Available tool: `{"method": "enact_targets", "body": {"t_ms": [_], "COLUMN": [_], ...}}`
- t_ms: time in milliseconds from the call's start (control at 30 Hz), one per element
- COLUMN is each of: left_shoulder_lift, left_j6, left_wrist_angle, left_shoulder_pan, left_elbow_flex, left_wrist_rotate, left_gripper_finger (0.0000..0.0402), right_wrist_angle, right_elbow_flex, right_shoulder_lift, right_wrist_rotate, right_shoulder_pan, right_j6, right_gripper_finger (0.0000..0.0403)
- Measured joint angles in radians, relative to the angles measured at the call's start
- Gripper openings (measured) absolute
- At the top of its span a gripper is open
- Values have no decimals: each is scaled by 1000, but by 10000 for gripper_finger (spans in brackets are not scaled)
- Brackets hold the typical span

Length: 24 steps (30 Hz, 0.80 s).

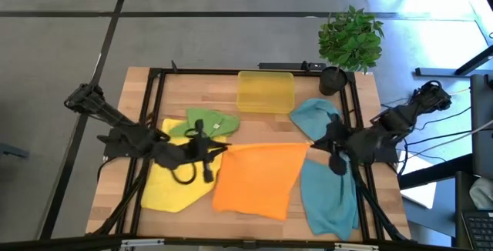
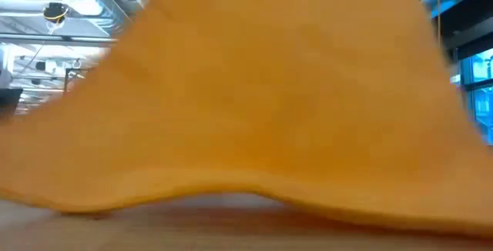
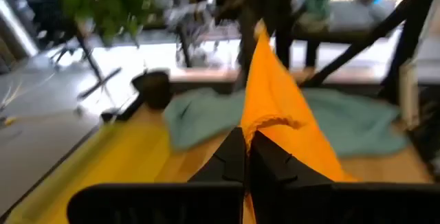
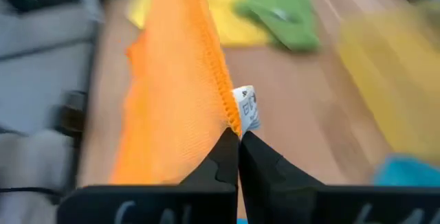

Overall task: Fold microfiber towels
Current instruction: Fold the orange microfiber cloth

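Note:
The orange towel (image 1: 258, 178) is spread between my two grippers over the table's middle, and it fills the low view (image 2: 254, 105). My left gripper (image 1: 221, 151) is shut on its far left corner. My right gripper (image 1: 313, 145) is shut on its far right corner. A yellow towel (image 1: 173, 183) lies flat at the left, with a crumpled green towel (image 1: 206, 122) beyond it. One teal towel (image 1: 314, 116) lies bunched at the far right. Another teal towel (image 1: 331, 197) lies at the near right, under my right arm. My left gripper pinches the orange towel's corner (image 3: 265, 122) between its two shut fingers, coming nearly level from the table's left. The far edge runs raised toward the other gripper. My right gripper pinches the corner by the white label (image 4: 247, 110), at the hemmed edge (image 4: 223, 104), slanting down from the right. The cloth slopes down from both holds, and its near edge (image 2: 231, 195) is low at the table.
A translucent yellow tray (image 1: 266, 91) stands at the far middle. A potted plant (image 1: 350, 39) sits at the far right corner. A black frame (image 1: 158, 89) runs around the wooden table top. Bare wood shows between the tray and the orange towel.

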State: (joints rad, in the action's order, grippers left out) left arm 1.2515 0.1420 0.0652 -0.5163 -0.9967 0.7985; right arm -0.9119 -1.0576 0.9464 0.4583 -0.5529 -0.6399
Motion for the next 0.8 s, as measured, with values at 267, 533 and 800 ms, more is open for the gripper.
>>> {"method": "enact_targets", "body": {"t_ms": [267,533,800], "left_shoulder_lift": [6,6,5], "left_j6": [12,-37,-105], "left_wrist_angle": [-9,-91,-293], "left_shoulder_pan": [178,283,438], "left_elbow_flex": [156,293,350], "left_wrist_rotate": [-85,-91,-285], "left_gripper_finger": [0,0,0], "right_wrist_angle": [-98,-109,-111], "right_elbow_flex": [0,0,0], "right_shoulder_lift": [128,277,280], "right_wrist_rotate": [19,90,116], "right_shoulder_pan": [128,263,474], "right_j6": [-2,103,272], "right_gripper_finger": [2,2,2]}}
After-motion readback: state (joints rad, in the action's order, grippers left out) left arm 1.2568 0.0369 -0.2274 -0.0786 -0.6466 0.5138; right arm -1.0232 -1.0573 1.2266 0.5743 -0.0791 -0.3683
